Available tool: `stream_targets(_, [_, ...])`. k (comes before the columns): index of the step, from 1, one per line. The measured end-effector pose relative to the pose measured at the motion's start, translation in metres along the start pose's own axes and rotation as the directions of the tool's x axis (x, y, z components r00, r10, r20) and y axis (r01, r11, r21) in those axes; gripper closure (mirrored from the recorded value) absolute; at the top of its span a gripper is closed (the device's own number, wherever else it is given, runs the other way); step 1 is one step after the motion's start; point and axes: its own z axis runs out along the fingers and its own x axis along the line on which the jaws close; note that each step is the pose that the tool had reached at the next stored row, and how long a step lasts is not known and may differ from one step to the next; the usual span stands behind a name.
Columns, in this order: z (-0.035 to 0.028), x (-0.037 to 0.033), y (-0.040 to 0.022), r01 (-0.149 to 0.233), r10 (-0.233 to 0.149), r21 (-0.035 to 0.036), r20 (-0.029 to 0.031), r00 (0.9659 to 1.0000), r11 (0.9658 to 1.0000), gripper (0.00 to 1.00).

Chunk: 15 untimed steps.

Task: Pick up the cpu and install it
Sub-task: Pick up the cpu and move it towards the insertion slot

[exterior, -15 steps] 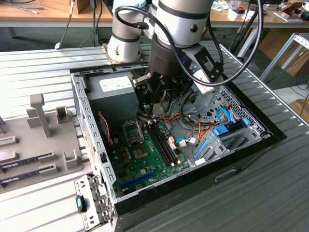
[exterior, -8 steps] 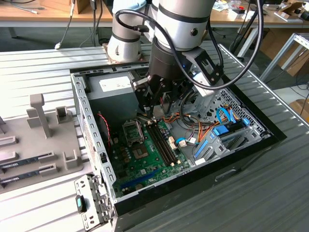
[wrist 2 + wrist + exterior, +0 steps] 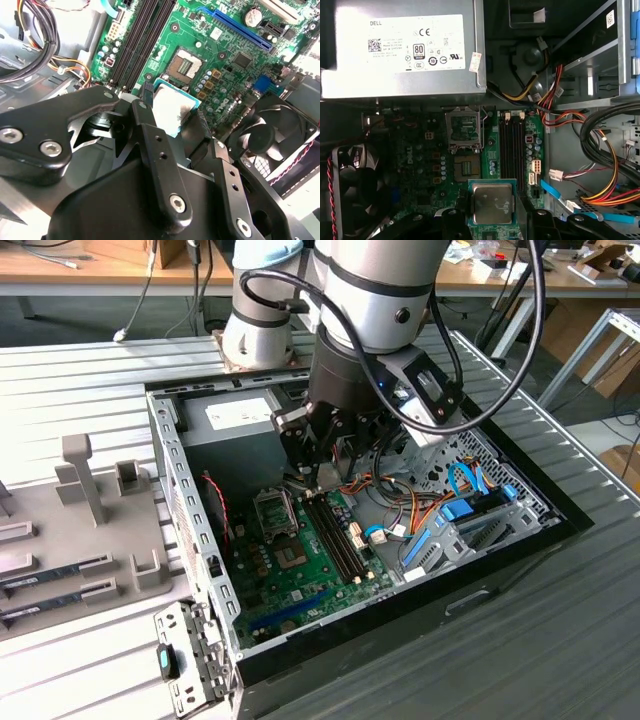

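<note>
Open computer case [image 3: 195,540] on a ribbed metal table [image 3: 80,365], with the arm reaching down into it. Inside, in the first wrist view: one grey power-supply box [image 3: 402,47], one black fan [image 3: 350,185], one green motherboard [image 3: 420,150], one bank of long dark memory slots [image 3: 512,150] and bundles of coloured cables [image 3: 600,160] running along the drive bay side. The cables lie close to the gripper; the memory slots are just beside it.

One processor socket [image 3: 467,167] stands uncovered, its metal load frame [image 3: 464,127] swung back toward the power supply. Nothing sits in the socket.

One cpu [image 3: 492,200], silvery top with a thin green rim, sits in the gripper [image 3: 492,206]. Two black fingers [image 3: 522,212] are closed narrowly on its opposite edges, the flat top facing the wrist. The second wrist view shows the same clamp. The cpu hangs just beside the socket, offset toward the memory slots, not over it. It is well above the board.
</note>
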Motion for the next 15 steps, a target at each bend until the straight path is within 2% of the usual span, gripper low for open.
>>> stream_targets(15, [0.0065, 0.0002, -0.0048, 0.000, 0.000, -0.0001, 0.0000, 1.0000, 1.0000, 0.53])
